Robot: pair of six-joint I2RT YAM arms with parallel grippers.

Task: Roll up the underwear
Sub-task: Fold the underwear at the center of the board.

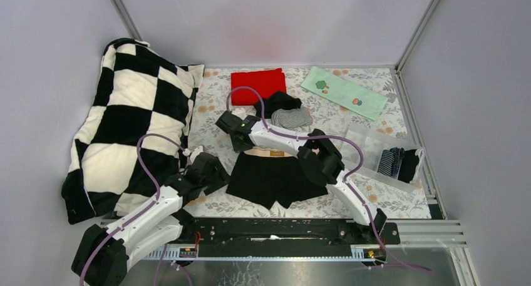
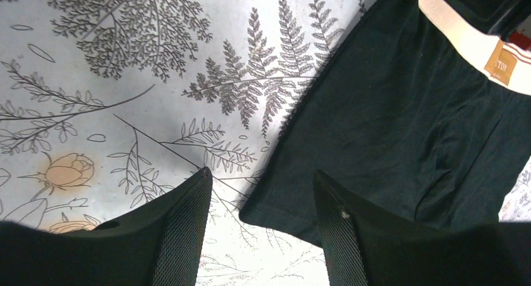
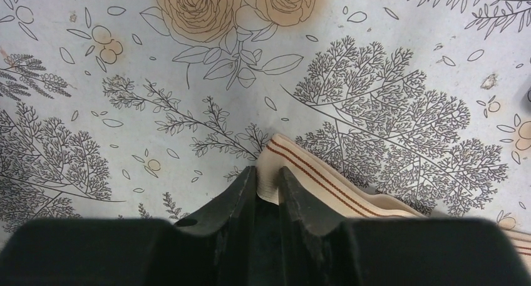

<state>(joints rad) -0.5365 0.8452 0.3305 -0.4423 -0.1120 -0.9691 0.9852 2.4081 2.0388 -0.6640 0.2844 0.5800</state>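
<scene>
Near the front edge of the table, roughly midway along it, the soft black boxer briefs (image 1: 269, 181) lie spread flat with the legs toward the arms. They're on a pale sheet (image 1: 391, 201) printed with grey ferns and peach roses. Their cream elastic waistband (image 3: 325, 183) has two thin red-brown stripes and a tan woven label (image 2: 501, 62).

Right gripper (image 3: 268, 173): only its own wrist cam shows this properly. The fingers are drawn in narrow and closing around a corner of that waistband, where the band is doubled over on itself. From above, the arm covers that spot.

Left gripper (image 2: 262, 173): fingers wide apart with nothing between them, and the ribbed dark pads (image 2: 181, 236) are easy to see. It hangs over the sheet at the corner of the leg hem nearest the left edge. The top cam only gives you the bulk of the wrist there.

Stuff only the top cam shows:
- a plump black-and-white checked pillow (image 1: 134, 117) along the left edge
- a flat plain red rectangular cloth (image 1: 258, 84) at the far edge
- a pale green cloth strip with small cartoon prints (image 1: 344, 92) toward the far right corner
- a crumpled black brief (image 1: 278, 101) touching a grey pinstriped brief (image 1: 292, 118), heaped just in front of the red cloth
- a clear plastic box (image 1: 376, 139) by the right edge, with striped and dark fabric inside
</scene>
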